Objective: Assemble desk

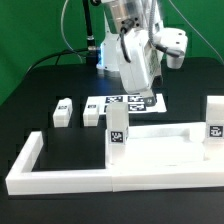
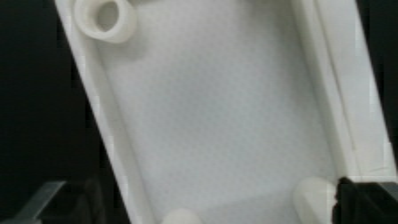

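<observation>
Gripper is hovering just behind the desk top, fingers spread wide and gripping nothing. The top is lying inside the white frame bars, with two upright legs standing at it. Two loose legs are lying on the table beside the marker board. My worry: dropping from here, a finger could be landing on the raised rim and shoving the top out of its corner, or clipping the nearer upright leg.

- I've got the marker board lying flat on the black worktop
- long white frame bars making a U nearer my camera
- green backdrop behind it all
</observation>
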